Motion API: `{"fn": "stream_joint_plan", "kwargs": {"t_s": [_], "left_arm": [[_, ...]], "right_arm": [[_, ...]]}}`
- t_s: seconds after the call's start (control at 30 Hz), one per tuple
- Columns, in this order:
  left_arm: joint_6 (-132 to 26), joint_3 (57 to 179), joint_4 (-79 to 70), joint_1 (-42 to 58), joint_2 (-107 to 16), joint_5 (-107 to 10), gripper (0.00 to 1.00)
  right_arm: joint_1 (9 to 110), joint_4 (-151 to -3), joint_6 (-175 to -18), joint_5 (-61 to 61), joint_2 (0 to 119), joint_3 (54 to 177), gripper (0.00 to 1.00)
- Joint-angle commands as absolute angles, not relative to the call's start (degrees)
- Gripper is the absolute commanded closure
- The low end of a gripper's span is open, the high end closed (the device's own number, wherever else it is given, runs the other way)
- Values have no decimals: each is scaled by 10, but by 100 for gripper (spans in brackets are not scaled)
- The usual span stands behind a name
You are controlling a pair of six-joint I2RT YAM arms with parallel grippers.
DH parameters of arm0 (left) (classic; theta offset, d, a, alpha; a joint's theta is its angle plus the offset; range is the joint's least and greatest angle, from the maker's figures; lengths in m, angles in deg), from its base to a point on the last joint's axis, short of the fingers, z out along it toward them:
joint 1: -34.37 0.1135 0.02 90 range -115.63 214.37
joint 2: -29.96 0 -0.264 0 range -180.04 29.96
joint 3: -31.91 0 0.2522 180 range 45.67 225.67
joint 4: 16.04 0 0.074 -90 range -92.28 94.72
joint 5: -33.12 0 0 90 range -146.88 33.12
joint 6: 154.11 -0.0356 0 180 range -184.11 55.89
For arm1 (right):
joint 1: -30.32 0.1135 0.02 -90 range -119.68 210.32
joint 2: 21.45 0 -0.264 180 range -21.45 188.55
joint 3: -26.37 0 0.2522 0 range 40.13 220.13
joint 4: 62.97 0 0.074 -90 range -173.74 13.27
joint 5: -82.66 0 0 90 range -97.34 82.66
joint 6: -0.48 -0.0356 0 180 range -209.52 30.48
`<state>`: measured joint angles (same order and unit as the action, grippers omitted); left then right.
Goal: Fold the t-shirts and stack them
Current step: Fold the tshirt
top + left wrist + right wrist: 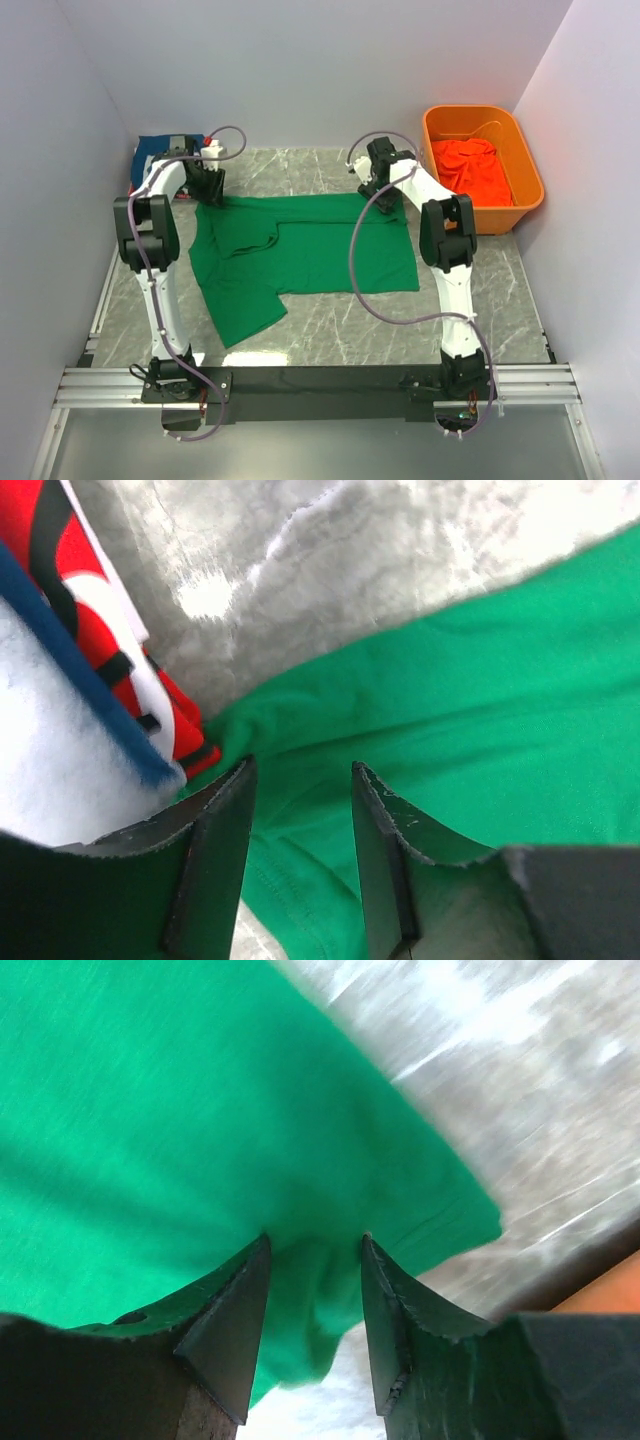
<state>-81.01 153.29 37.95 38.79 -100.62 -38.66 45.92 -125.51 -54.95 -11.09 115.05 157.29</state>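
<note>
Green t-shirt (150,1110) under open right pincer (315,1242), seemingly also under left pincer (300,770)

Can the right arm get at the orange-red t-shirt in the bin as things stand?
Probably yes: the orange-red t-shirt lies uncovered in the open bin, near the right gripper, nothing between.

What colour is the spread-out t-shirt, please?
The t-shirt is bright green; clearest in the top view.

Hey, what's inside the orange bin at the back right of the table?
A crumpled orange-red t-shirt lies in the orange bin. It covers the bin's floor, so anything beneath the shirt cannot be seen.
</note>
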Motion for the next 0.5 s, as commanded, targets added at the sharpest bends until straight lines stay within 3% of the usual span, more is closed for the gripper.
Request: {"fn": "stream_joint_plan", "kwargs": {"t_s": [0.0, 0.17, 0.4, 0.43, 0.47], "left_arm": [[-841, 1507, 384, 401, -931, -333, 51], [-868, 1455, 403, 401, -854, -286, 50], [-904, 1381, 428, 402, -815, -258, 52], [-933, 1370, 437, 403, -802, -248, 53], [-949, 1359, 445, 403, -792, -231, 53]], "right_arm": [[459, -1258, -541, -79, 1053, 1519, 51], [461, -1261, -518, -80, 1017, 1423, 56], [459, -1280, -518, -90, 1062, 1421, 74], [458, -1293, -517, -88, 1062, 1423, 74], [458, -1298, -514, -86, 1060, 1424, 63]]}}
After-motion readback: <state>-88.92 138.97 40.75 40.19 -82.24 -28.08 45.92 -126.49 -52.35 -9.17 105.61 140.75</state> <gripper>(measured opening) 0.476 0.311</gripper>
